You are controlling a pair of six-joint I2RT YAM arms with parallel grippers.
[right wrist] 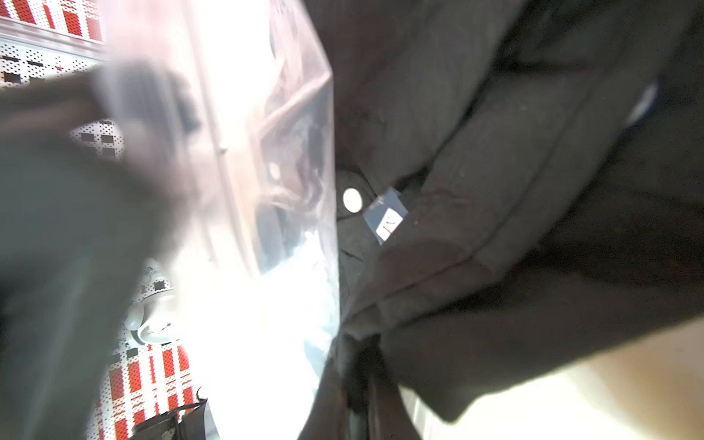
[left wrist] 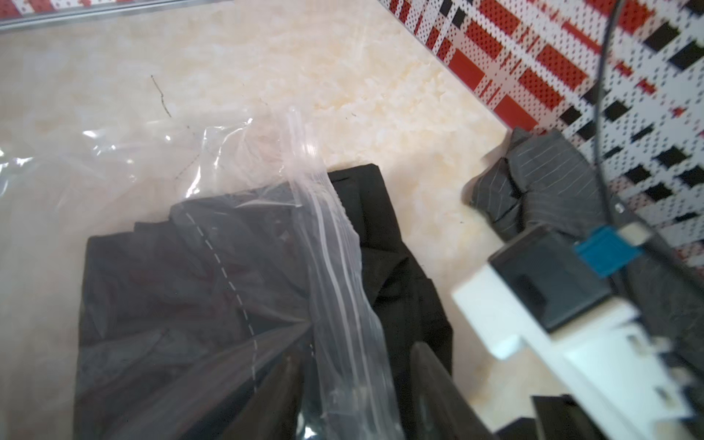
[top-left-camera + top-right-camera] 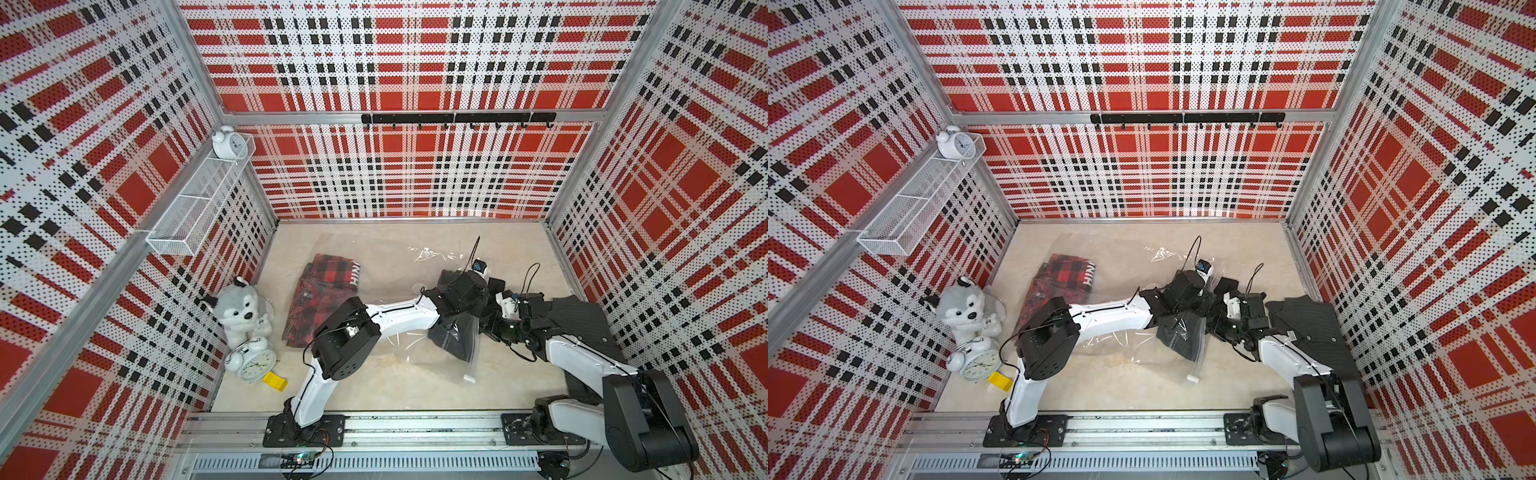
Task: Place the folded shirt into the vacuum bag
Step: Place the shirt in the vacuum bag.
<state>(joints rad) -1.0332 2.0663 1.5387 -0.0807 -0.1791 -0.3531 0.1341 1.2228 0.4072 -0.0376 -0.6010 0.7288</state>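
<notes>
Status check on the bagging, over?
Left gripper open over vacuum bag mouth. Right gripper shut on black shirt. Shirt partly inside. Plaid shirt at bag's far end, not blocking.

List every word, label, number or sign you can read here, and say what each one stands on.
"HIN": white letters, turned sideways, on the dark band of the red plaid shirt; any further letters are unclear.
Fainter print lower on that shirt: too blurred to read.
White tag on the black shirt: mark too blurred to read.
Lower alarm clock and shelf alarm clock: dial numerals too small to read.
</notes>
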